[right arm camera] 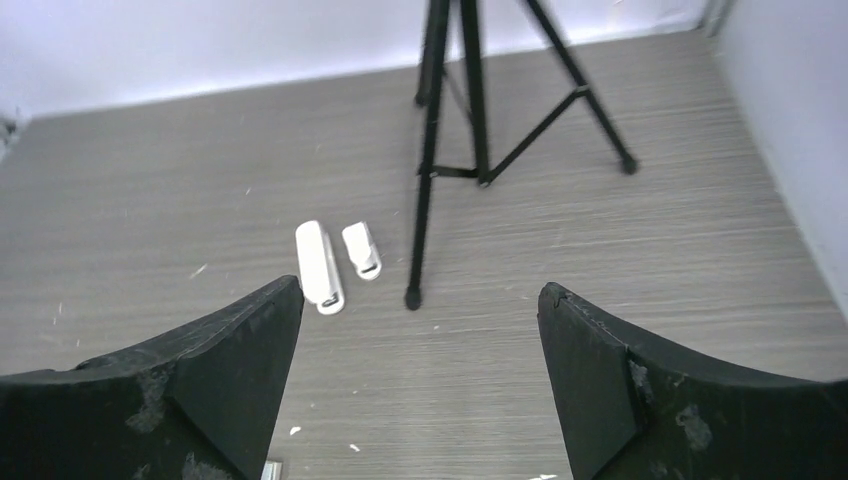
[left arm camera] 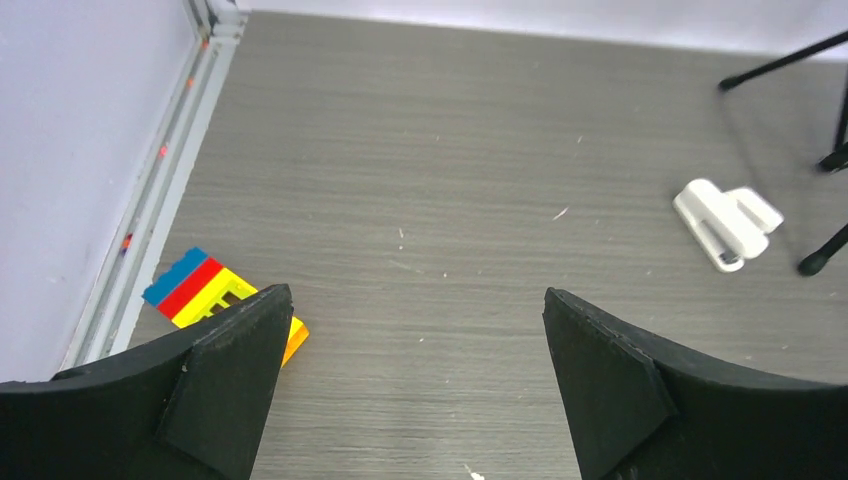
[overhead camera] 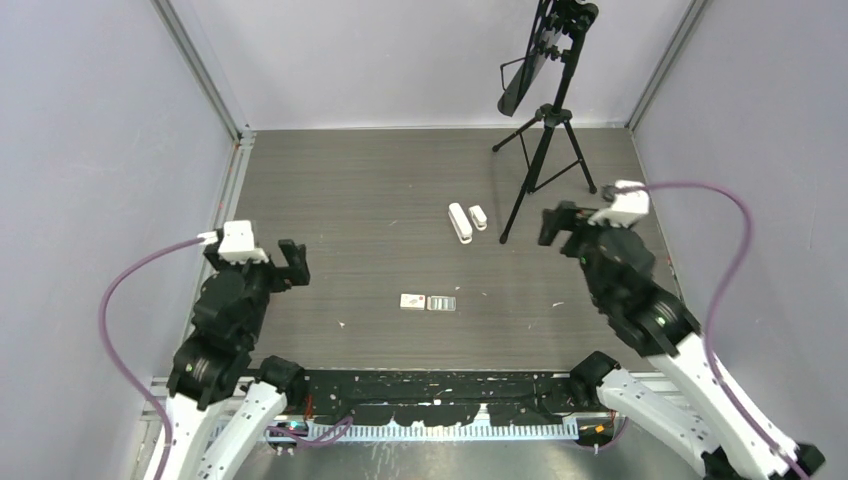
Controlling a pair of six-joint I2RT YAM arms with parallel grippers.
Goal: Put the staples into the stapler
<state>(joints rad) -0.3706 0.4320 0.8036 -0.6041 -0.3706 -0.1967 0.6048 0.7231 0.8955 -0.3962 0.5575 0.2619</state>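
The left arm (overhead camera: 225,330) folds at its elbow, with the wrist directly behind the left gripper (overhead camera: 295,264). That pincer points forward and a little inward. Its jaws are spread wide, and the black fingers (left arm camera: 230,380) stand one to each side of the open gap.

The right arm (overhead camera: 650,320) stretches further out, its links trailing back and outward from the right gripper (overhead camera: 560,235). This pincer also points inward, toward the other arm's side. Its jaws are parted wide too. Pale scuffs mark the inner pads (right arm camera: 600,385) on either side of the gap.
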